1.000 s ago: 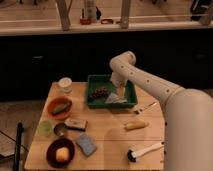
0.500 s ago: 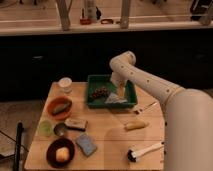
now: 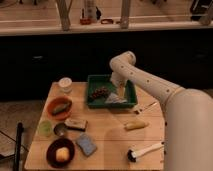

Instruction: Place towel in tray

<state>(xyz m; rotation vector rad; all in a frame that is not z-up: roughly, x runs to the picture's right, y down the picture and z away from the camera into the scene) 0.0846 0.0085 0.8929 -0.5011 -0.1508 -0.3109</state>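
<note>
- White robot arm reaches from the right of the frame to the centre; its gripper (image 3: 119,90) hangs low over the right half of the dark green rectangular plastic tray (image 3: 95,78).
- Pale crumpled cloth towel (image 3: 114,98) lies inside the tray at its lower right, just under the gripper. Contact between them cannot be made out.
- Whether the gripper is clamped on the towel or has let go: cannot tell.
- Change over the last second: practically none. Arm pose matches, the towel sits in the same spot, and nothing on the counter has shifted.
- Meaning, as a judgement: the towel is already within the tray walls, so the placing looks all but done. What is left is release, if not yet done, and lifting clear.
- Dark bunch of grapes (image 3: 99,92) shares the tray, left of the towel and apart from it.
- Wooden counter (image 3: 112,137) also carries a white cup (image 3: 65,84), an orange bowl (image 3: 59,107), a blue sponge (image 3: 86,145) and a white-handled brush (image 3: 145,150), all outside the tray.
- Brands, labels, writing: none readable.
</note>
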